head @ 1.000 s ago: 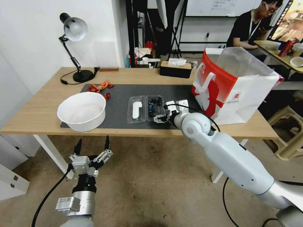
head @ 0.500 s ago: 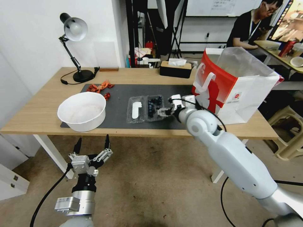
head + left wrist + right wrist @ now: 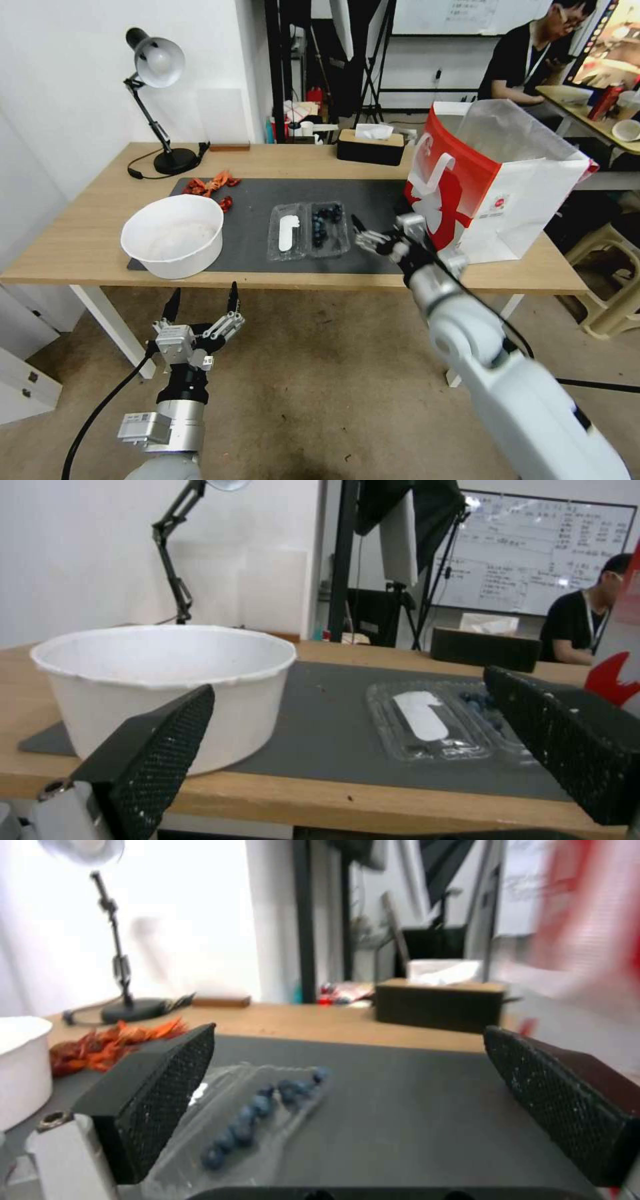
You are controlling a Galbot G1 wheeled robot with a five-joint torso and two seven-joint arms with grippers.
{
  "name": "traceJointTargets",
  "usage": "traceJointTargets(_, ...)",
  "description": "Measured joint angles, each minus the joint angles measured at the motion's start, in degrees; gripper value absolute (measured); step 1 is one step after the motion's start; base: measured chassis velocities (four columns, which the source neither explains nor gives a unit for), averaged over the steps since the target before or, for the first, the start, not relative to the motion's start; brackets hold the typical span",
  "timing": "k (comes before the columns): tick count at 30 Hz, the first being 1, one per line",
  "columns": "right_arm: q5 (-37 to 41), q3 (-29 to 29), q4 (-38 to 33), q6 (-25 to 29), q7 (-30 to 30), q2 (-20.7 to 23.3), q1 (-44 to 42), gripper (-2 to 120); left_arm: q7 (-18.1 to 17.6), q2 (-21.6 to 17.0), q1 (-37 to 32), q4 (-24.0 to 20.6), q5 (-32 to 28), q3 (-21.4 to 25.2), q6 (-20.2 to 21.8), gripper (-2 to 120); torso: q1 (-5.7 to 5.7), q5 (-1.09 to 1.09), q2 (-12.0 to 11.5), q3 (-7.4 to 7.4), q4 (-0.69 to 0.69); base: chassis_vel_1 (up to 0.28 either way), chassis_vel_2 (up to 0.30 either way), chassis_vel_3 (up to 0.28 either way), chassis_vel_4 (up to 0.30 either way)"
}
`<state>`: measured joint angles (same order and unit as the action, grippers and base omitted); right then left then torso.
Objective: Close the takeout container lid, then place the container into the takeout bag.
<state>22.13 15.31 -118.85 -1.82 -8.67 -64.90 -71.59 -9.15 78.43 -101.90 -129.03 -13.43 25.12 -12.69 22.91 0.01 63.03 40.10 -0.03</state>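
Right gripper [image 3: 360,235] has drawn back from the takeout container [image 3: 309,231] – fingers spread, empty – lid [image 3: 288,233] unmoved, flat

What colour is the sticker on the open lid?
White, on the clear lid; the left wrist view shows it best.

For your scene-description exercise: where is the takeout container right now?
In the head view the takeout container lies open on the dark mat, between the white bowl on its left and the right gripper and takeout bag on its right.
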Motion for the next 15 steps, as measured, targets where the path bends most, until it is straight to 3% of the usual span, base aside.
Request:
traceJointTargets(2,-1.3,1.0,-0.5,1.8,0.3,-0.6,-2.3,100,0.1,-0.1,0.1,0.0,-0.2,-0.1,0.1,100,0.00,-0.02,0.0,0.00,0.01,0.000,0.000,0.000,0.000)
traceJointTargets(4,-6.6,6.7,-2.8,10.0,1.8,-4.6,-13.2,100,0.5,-1.0,0.5,0.1,-1.5,-1.0,1.2,100,0.00,-0.02,0.0,0.00,0.02,0.000,0.000,0.000,0.000)
traceJointTargets(9,-8.8,9.5,-3.8,13.6,3.4,-7.7,-19.6,100,0.8,-1.9,1.2,0.4,-3.1,-1.8,2.5,100,0.00,-0.02,0.0,0.00,0.03,0.000,0.000,0.000,0.000)
traceJointTargets(15,-12.4,10.0,-4.0,17.4,5.6,-12.4,-27.3,100,-1.7,-4.4,4.9,0.5,-12.0,-5.1,7.8,100,0.00,-0.02,0.0,0.01,0.02,0.000,0.000,0.000,0.000)
